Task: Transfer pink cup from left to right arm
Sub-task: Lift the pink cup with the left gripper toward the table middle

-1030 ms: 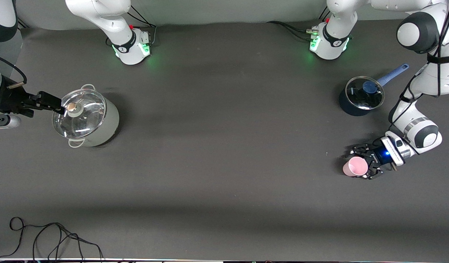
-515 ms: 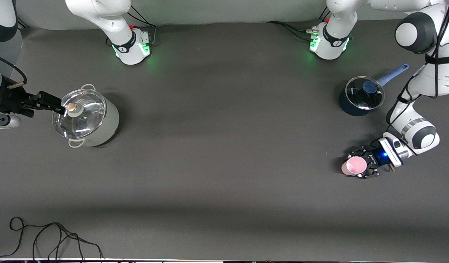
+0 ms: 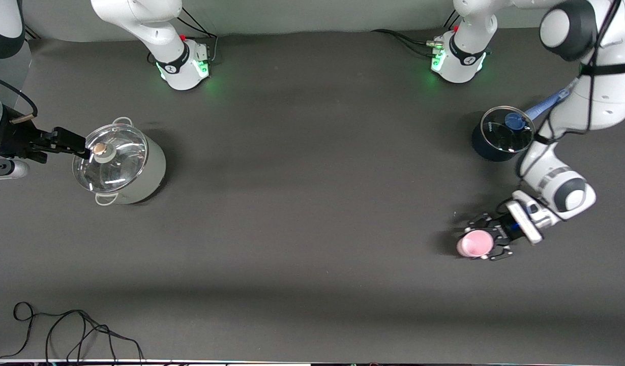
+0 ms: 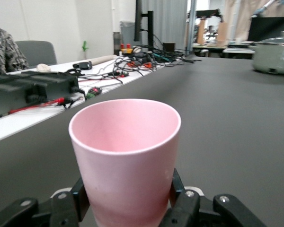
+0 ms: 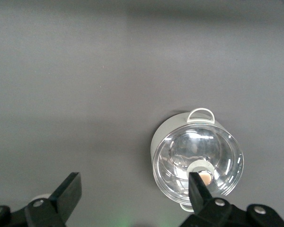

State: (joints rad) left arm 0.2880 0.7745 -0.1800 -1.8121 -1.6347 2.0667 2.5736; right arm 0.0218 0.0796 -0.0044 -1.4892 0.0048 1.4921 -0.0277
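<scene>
The pink cup (image 3: 474, 244) is a small pale-pink tumbler, upright with its mouth up, held a little above the table toward the left arm's end. My left gripper (image 3: 482, 243) is shut on its lower body. In the left wrist view the cup (image 4: 125, 151) fills the middle, with a black finger (image 4: 80, 198) pressed on each side of its base. My right gripper (image 3: 68, 142) is open and empty, up over the table beside the grey pot (image 3: 121, 162). Its fingers (image 5: 68, 191) stand wide apart in the right wrist view.
The grey pot with a glass lid (image 5: 197, 161) stands toward the right arm's end. A dark saucepan (image 3: 500, 134) with a blue handle (image 3: 546, 104) and glass lid stands farther from the front camera than the cup. A black cable (image 3: 73, 330) lies at the table's front edge.
My left gripper has moved with the pink cup toward the front camera and toward the right arm's end. The right arm has not moved.
</scene>
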